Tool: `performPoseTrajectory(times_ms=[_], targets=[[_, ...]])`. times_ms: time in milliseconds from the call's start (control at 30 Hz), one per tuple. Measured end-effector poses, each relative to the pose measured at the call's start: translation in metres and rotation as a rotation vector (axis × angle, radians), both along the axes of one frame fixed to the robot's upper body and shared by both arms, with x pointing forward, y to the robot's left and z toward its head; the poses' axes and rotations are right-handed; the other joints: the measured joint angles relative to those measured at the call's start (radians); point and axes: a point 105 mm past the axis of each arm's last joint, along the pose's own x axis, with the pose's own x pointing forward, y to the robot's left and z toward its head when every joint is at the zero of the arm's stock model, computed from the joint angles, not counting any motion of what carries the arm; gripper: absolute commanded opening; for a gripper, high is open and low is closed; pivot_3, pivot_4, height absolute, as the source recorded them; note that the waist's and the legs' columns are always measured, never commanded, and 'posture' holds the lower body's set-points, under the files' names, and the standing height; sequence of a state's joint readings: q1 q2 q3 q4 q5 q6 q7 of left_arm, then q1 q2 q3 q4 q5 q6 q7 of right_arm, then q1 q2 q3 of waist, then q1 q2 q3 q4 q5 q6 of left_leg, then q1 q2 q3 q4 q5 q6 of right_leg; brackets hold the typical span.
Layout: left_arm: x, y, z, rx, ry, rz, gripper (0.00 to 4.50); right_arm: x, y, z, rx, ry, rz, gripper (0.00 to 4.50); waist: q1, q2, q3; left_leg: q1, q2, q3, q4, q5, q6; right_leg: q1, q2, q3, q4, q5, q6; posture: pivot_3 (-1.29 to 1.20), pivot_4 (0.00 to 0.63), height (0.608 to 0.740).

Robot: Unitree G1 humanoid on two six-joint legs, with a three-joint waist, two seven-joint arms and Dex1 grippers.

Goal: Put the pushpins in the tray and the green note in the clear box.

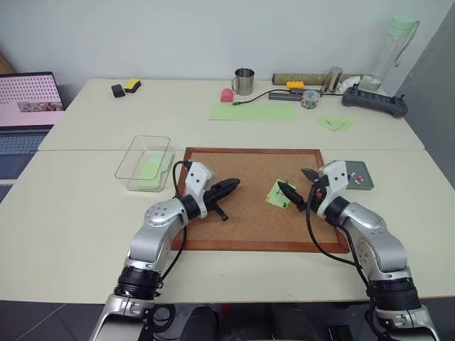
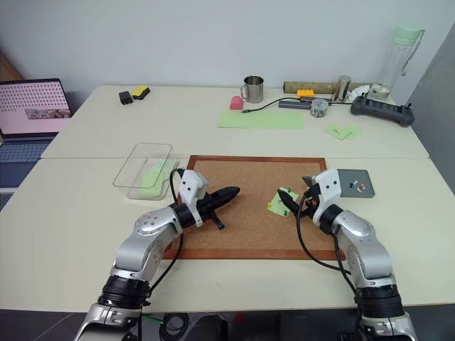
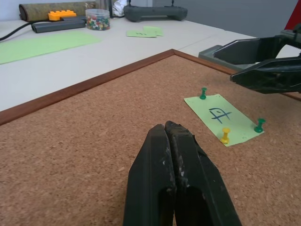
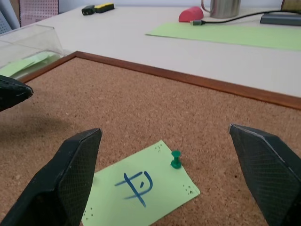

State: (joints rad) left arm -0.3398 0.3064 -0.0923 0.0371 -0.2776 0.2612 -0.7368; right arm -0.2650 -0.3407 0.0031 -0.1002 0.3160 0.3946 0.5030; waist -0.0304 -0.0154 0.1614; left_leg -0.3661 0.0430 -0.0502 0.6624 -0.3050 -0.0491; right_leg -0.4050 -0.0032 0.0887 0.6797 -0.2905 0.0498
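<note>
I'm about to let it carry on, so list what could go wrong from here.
1. The green note is still pinned to the cork board by three pushpins; pulling it early could tear it.
2. The pins are tiny, and the open right pincer straddling the note could crumple the paper or knock a pin loose.
3. The shut left pincer points at the same spot, so the two might collide.

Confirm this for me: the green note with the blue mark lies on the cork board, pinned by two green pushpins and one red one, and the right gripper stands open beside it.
One slip: the third pin is yellow, not red. The left wrist view shows the green note on the cork board held by two green pushpins and a yellow pushpin. The right gripper does stand open beside it.
</note>
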Motion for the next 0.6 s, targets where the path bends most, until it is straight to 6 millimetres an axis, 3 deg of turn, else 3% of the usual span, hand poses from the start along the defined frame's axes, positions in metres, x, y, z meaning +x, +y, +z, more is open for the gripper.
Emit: performPoseTrajectory(times_ms=[233,600], targets=[[0.002,-0.002,-0.028,0.1,0.08,0.032,0.03,0.007,0.006,-0.01,-0.023,0.028,0.005,4.5,0.0,0.0,0.0,0.0,0.0,0.0,0.0,0.0,0.0,0.0,0.0,0.0,0.0,0.0,0.0,0.0,0.15,0.74],[0.004,-0.004,-0.031,0.142,0.076,0.033,0.03,0.015,0.011,-0.021,-0.041,0.065,-0.004,4.5,0.002,0.003,-0.003,0.001,0.0,0.0,0.0,0.0,0.0,0.001,0.0,0.0,0.001,0.0,0.0,0.0,0.15,0.74]])
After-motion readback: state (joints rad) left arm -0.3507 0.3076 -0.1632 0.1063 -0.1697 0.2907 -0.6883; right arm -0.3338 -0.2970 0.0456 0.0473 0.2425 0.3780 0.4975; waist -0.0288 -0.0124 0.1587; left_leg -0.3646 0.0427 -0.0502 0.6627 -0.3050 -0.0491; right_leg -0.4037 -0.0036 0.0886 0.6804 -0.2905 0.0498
